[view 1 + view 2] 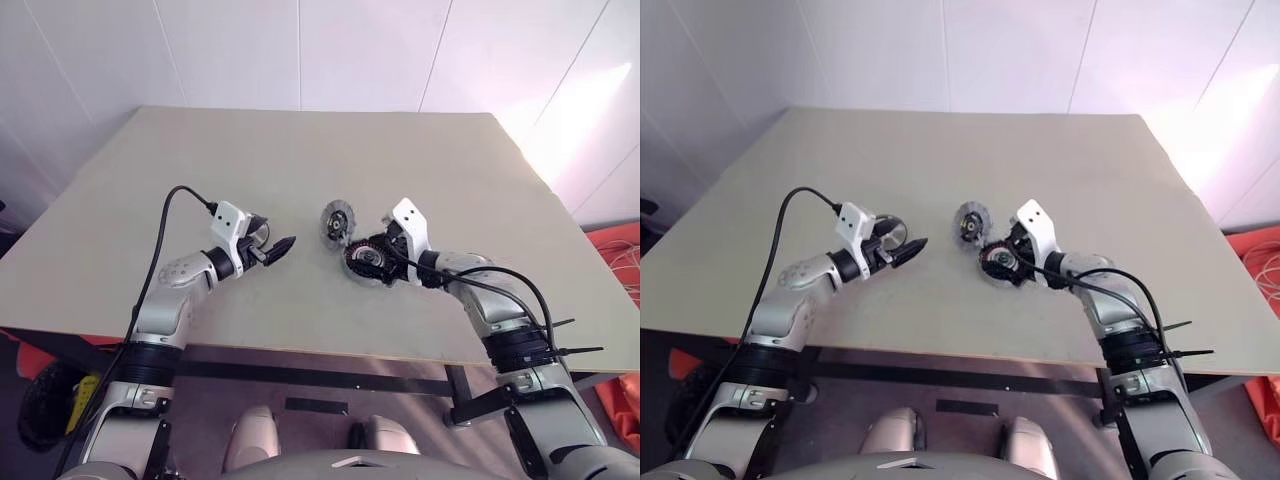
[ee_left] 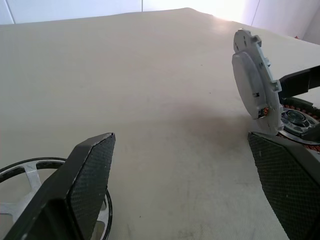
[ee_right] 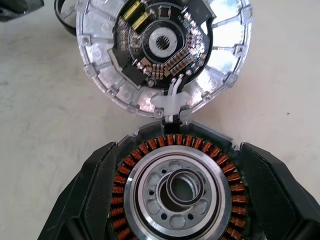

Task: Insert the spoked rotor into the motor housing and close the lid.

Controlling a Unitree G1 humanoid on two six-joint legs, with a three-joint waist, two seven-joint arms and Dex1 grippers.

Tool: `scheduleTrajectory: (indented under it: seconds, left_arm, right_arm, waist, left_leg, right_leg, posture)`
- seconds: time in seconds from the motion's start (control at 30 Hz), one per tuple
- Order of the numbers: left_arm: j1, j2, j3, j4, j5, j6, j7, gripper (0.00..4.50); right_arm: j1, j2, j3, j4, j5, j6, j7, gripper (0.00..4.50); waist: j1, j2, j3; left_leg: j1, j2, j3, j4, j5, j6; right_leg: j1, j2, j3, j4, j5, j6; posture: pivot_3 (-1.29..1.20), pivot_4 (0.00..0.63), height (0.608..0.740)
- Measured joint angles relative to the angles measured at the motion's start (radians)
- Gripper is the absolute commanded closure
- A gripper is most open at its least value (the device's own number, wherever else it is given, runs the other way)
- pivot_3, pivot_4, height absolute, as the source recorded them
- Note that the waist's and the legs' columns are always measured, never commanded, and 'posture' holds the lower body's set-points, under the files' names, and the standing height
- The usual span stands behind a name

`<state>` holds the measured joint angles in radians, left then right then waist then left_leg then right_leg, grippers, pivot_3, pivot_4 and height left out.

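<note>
Copper windings are showing between the two black fingers of the right gripper, which is standing with its jaws spread wide on either side of the motor housing. Whether the pads are pressing the rim or just flanking it cannot be told. The housing is lying face up on the table, its grey centre exposed, and its lid is standing open, tipped up from the far edge of the housing where a white wire joins the two; the lid's inner face, with a dark circuit board and a ring of pale segments, is facing the right wrist camera.

To the robot's left, the left gripper is hovering over the table with its fingers apart and nothing between them, pointing toward the housing but well apart from it. A silvery spoked rotor is lying flat on the table partly hidden behind one left finger in the left wrist camera's view.
</note>
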<state>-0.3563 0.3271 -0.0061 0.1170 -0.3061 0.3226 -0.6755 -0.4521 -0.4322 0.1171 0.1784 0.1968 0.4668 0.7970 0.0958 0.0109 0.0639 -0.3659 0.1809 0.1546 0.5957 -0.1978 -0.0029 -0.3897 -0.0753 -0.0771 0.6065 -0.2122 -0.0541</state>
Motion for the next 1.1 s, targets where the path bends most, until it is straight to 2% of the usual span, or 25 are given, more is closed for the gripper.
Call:
scheduleTrajectory:
  seconds: [0.3,0.4,0.5,0.67,0.77,0.97,1.0,1.1]
  left_arm:
    - [0.0,0.0,0.0,0.004,0.002,-0.008,0.0,0.0]
    - [0.0,0.0,0.0,0.006,0.003,-0.009,0.0,0.0]
    - [0.0,0.0,0.0,0.007,0.003,-0.009,0.0,0.0]
    - [0.0,0.0,0.0,0.012,0.005,-0.009,0.0,0.0]
    - [0.0,0.0,0.0,0.014,0.006,-0.011,0.0,0.0]
    - [0.0,0.0,0.0,0.017,0.012,-0.018,0.0,0.0]
    - [0.0,0.0,0.0,0.017,0.013,-0.018,0.0,0.0]
    - [0.0,0.0,0.0,0.018,0.014,-0.019,0.0,0.0]
  right_arm:
    - [-0.014,0.003,-0.034,-0.002,0.017,0.011,-0.016,0.03]
    - [-0.014,-0.001,-0.035,-0.002,0.018,0.011,-0.014,0.64]
    - [-0.013,-0.007,-0.035,-0.002,0.016,0.011,-0.014,1.62]
    - [-0.005,-0.021,-0.025,-0.014,0.003,0.011,-0.011,1.62]
    - [-0.005,-0.02,-0.025,-0.014,0.003,0.011,-0.006,2.19]
    - [-0.005,-0.02,-0.024,-0.016,0.001,0.009,0.003,4.32]
    - [-0.005,-0.019,-0.023,-0.016,0.0,0.008,0.003,4.47]
    - [-0.006,-0.018,-0.022,-0.016,-0.002,0.008,0.003,4.47]
  waist:
    - [0.0,0.0,0.0]
    - [0.0,0.0,0.0]
    - [0.0,0.0,0.0]
    - [0.0,0.0,0.0]
    - [0.0,0.0,0.0]
    - [0.0,0.0,0.0]
    - [0.0,0.0,0.0]
    - [0.0,0.0,0.0]
  left_leg:
    - [-0.001,0.0,0.0,0.0,0.0,0.0]
    - [-0.001,0.0,0.0,0.0,0.0,0.0]
    - [-0.001,0.0,0.0,0.0,0.0,0.0]
    - [-0.001,0.0,0.0,0.0,0.0,0.0]
    - [-0.001,0.0,0.0,0.0,0.0,0.0]
    - [-0.001,0.0,0.0,0.0,0.0,0.0]
    - [-0.001,0.0,0.0,0.0,0.0,0.0]
    - [-0.001,0.0,0.0,0.0,0.0,0.0]
  right_leg:
    - [0.0,0.0,0.0,0.0,0.002,-0.003]
    - [0.0,0.0,0.0,0.0,0.002,-0.003]
    - [0.0,0.0,0.0,0.0,0.001,-0.003]
    - [0.0,0.0,0.0,0.0,0.001,-0.002]
    - [0.0,0.0,0.0,0.0,0.001,-0.002]
    - [0.0,0.0,0.0,0.0,0.002,-0.003]
    - [0.0,0.0,0.0,0.0,0.002,-0.003]
    - [0.0,0.0,0.0,0.0,0.002,-0.003]
  posture:
    - [0.0,0.0,0.74]
    - [0.0,0.0,0.74]
    - [0.0,0.0,0.74]
    - [0.0,0.0,0.74]
    - [0.0,0.0,0.74]
    - [0.0,0.0,0.74]
    - [0.0,0.0,0.74]
    - [0.0,0.0,0.74]
